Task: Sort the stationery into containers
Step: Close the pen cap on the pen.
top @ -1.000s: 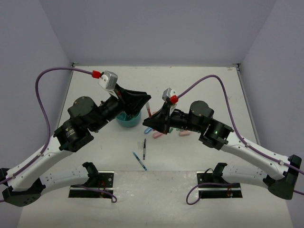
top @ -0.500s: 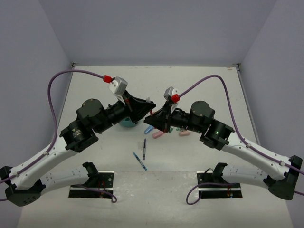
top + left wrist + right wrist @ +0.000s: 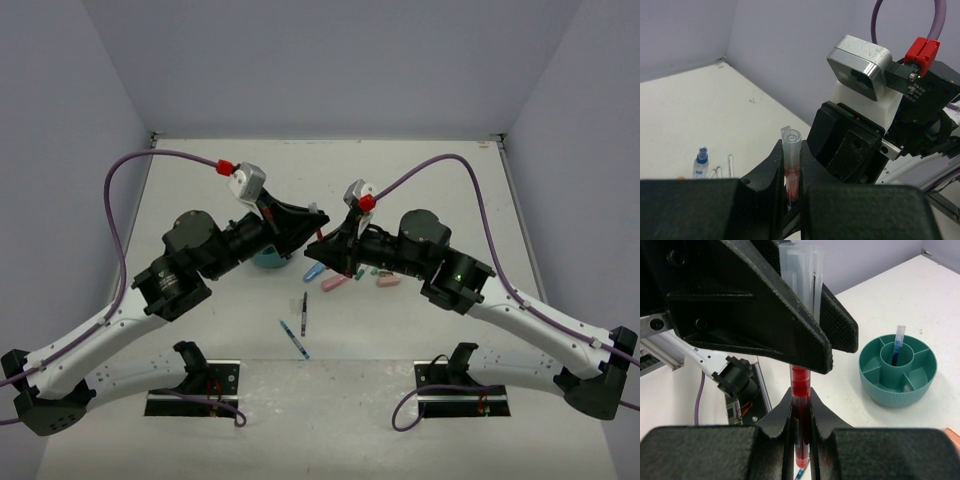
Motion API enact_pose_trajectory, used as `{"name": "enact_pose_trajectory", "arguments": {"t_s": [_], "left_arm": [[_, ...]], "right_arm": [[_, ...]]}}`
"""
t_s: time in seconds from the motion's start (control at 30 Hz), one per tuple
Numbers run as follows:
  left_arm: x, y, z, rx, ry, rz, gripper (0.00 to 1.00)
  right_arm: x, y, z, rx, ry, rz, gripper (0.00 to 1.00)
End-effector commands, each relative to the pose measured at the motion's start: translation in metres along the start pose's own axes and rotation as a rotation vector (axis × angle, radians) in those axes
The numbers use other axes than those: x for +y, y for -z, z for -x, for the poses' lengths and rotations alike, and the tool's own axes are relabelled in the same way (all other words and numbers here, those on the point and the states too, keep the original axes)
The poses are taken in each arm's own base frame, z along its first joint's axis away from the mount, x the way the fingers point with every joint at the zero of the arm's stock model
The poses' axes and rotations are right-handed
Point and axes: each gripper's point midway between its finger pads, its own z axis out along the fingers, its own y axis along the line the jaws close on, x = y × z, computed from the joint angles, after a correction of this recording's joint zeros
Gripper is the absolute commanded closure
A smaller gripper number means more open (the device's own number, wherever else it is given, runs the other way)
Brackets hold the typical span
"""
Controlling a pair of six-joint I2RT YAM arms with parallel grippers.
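A red pen with a clear cap stands upright between the two arms, held from both sides. My left gripper is shut on its clear cap end. My right gripper is shut on the red barrel lower down. In the top view the two grippers meet at the pen, just right of the teal organizer, which the left gripper half hides. The organizer holds a blue pen in its central cup.
Loose stationery lies on the table under and in front of the right gripper: a light-blue marker, two pink markers, a black pen and a blue pen. A small blue-capped bottle and thin pens lie beyond.
My left gripper moved slightly right and down and closed on the capped end of the red pen. The right gripper kept its hold and barely moved.
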Motion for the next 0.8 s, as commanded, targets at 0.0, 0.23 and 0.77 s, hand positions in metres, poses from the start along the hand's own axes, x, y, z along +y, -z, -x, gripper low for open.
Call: {"name": "enact_pose_trajectory", "arguments": {"t_s": [0.0, 0.23, 0.77], "left_arm": [[-0.007, -0.005, -0.053, 0.092, 0.085, -0.118, 1.0], [0.013, 0.003, -0.056, 0.075, 0.063, -0.021, 1.0], [-0.003, 0.026, 0.074, -0.141, -0.113, 0.107, 0.48]], "right_arm": [[0.005, 0.011, 0.111, -0.269, 0.052, -0.077, 1.0], [0.008, -0.011, 0.073, -0.129, 0.065, 0.017, 1.0], [0.022, -0.011, -0.011, 0.021, 0.023, 0.106, 1.0]]}}
